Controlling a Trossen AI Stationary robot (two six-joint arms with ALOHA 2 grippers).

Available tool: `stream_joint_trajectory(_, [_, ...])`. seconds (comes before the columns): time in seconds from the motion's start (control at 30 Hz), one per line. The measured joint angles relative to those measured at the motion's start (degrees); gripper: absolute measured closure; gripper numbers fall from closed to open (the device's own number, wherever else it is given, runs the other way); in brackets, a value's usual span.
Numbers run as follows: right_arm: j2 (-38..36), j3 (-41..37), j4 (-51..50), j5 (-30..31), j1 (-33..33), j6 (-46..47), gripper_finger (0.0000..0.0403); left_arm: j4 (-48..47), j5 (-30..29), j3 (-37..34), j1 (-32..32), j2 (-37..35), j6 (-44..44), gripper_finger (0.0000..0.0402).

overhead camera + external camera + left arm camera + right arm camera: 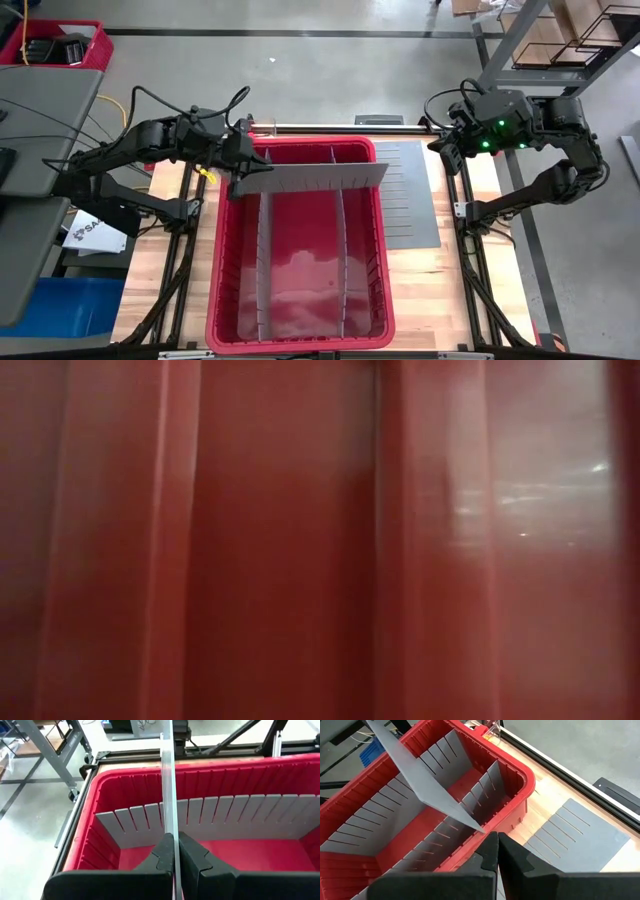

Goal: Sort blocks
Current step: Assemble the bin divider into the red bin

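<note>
A large red bin (225, 290) stands in the middle of the wooden table, with two grey slotted dividers (262, 260) (343, 260) standing on edge along its length. My left gripper (240, 165), at the bin's far left corner, is shut on a third grey divider sheet (320, 178) that reaches across the bin's far part. My right gripper (447, 140) hangs shut and empty above the table's far right side. The blocks are out of view. The low view shows only the bin's red wall (300, 540). My left gripper pinches the divider sheet's left end (173, 840) between its two fingers (162, 857). The fingers come from the table's left, slanting down, and lie along the sheet. The sheet stands on edge, above the bin's rim, its free end (477, 827) near the bin's right wall.
Another grey slotted sheet (408, 195) lies flat on the table right of the bin. A red crate (55, 45) sits on the floor at far left, a blue box (60, 300) at near left, and a metal rack (560, 40) at far right.
</note>
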Motion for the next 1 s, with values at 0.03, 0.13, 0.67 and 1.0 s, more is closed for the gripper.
stream_joint_trajectory(0.03, [0.0,0.0,0.0,0.0,0.0,0.0,0.0403,0.4,0.0,-0.3,0.0,-0.1,-0.1,0.0402])
stream_joint_trajectory(0.13, [0.0,0.0,0.0,0.0,0.0,0.0,0.0403,0.6,-1.3,-0.5,0.0,-0.8,0.3,0.0402])
stream_joint_trajectory(0.67, [0.0,0.0,0.0,0.0,0.0,0.6,0.0403,-4.4,-1.2,0.6,0.0,-3.1,-0.2,0.0402])
stream_joint_trajectory(1.0, [0.0,0.0,0.0,0.0,-0.5,0.6,0.0403,-6.3,1.4,1.3,0.9,-2.9,0.8,0.0402])
